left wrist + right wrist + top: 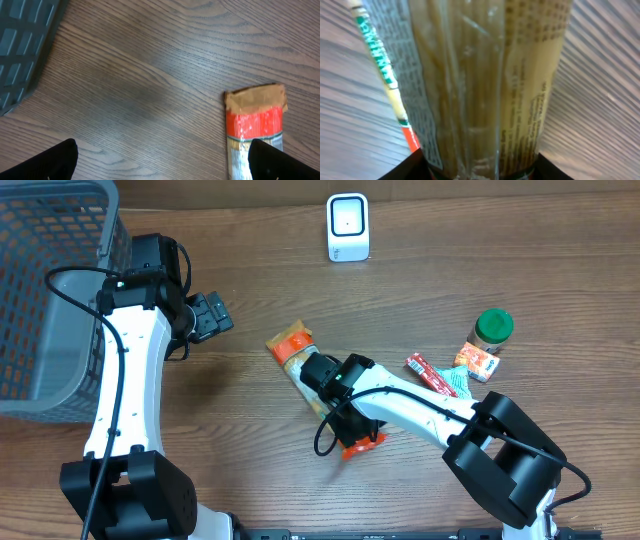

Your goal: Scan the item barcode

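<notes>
A long clear pasta packet (296,356) with orange ends lies slanted on the wooden table at mid-centre. My right gripper (319,376) is down over its lower half. In the right wrist view the packet (480,75) fills the gap, and both black fingers are at its sides, and my right gripper (480,169) is opening. A white barcode scanner (347,227) stands at the far edge. My left gripper (212,315) hovers open to the left of the packet. In the left wrist view its gripper (160,165) holds nothing, and the packet's orange end (255,119) shows at the right.
A grey mesh basket (40,300) fills the far left corner. At the right lie a green-lidded jar (492,330), a small orange packet (478,361) and a red bar (430,370). Bare wood lies between the packet and the scanner.
</notes>
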Controlling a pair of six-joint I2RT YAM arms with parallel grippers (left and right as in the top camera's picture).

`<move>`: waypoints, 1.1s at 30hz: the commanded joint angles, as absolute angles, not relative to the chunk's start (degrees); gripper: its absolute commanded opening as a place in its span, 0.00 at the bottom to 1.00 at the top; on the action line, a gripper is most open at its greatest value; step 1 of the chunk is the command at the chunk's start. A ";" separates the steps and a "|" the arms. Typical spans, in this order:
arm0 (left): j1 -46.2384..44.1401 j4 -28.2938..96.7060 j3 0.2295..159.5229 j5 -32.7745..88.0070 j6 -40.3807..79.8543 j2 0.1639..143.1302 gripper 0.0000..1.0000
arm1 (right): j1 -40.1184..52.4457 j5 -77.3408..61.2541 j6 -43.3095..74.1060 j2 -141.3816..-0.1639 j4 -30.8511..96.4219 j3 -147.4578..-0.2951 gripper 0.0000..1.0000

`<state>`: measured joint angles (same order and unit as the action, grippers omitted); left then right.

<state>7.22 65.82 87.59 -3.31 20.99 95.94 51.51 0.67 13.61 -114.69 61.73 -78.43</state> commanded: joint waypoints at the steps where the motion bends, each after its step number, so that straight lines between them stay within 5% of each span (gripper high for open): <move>1: 7.09 65.80 88.51 -3.79 20.36 95.13 1.00 | 51.35 5.56 12.99 -113.78 63.33 -78.83 0.57; 12: 7.09 65.80 88.51 -3.81 20.34 95.13 1.00 | 51.29 8.54 11.84 -111.20 61.54 -82.21 0.80; 16: 7.09 65.80 88.51 -3.79 20.36 95.13 0.99 | 50.98 8.51 11.42 -111.11 57.04 -83.48 1.00; 33: 7.09 65.80 88.51 -3.79 20.34 95.13 1.00 | 48.40 -4.36 8.88 -111.24 40.29 -77.28 1.00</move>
